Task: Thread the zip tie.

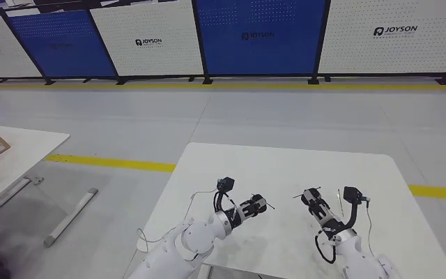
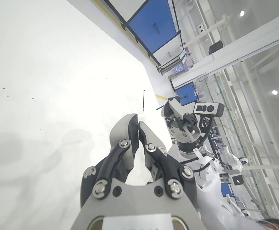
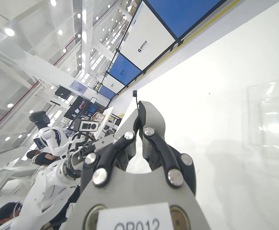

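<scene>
Both grippers are pressed shut, well apart above the table (image 1: 279, 167). Your right gripper (image 3: 139, 106) pinches the zip tie (image 3: 135, 98) just below its head, leaving the eye free. Your left gripper (image 2: 138, 121) seems to pinch a thin black strap (image 2: 143, 100), tip outward for feeding.

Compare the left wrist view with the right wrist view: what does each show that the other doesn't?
The left wrist view adds the left hand's tips, pressed together, and a second tie, thin and black, beyond them over the table; I cannot tell whether it is held. The right wrist view adds the close grip: the right hand shut on the zip tie, its head clear of the tips. Both share the white table, the right hand itself and the blue wall panels.
</scene>
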Controlling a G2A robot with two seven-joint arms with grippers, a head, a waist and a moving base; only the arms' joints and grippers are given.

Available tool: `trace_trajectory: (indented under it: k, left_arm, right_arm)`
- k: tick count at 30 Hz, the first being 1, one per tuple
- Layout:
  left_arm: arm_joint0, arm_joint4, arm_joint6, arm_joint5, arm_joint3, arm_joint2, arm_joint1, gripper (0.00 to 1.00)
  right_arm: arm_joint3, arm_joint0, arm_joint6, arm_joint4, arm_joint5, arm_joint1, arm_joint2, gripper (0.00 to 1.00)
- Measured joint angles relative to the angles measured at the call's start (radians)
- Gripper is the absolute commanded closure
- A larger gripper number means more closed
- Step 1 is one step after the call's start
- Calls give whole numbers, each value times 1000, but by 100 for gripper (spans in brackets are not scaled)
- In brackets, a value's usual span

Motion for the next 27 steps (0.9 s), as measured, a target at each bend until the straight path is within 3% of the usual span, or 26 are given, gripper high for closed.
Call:
trace_trajectory:
  k: [9,13,19,27]
  left_arm:
    - [-5,14,21,18,6,-21,2,100]
    - [-9,-40,-22,20,23,-51,5,100]
    - [-9,-38,-21,21,23,-50,5,100]
    - [-9,-38,-22,21,23,-50,5,100]
  right_arm:
    - [0,0,0,0,0,0,0,100]
    - [0,0,0,0,0,0,0,100]
    - [0,-1,0,1,-1,0,-1,100]
    - [-16,-55,-91,1,-57,-13,-41,100]
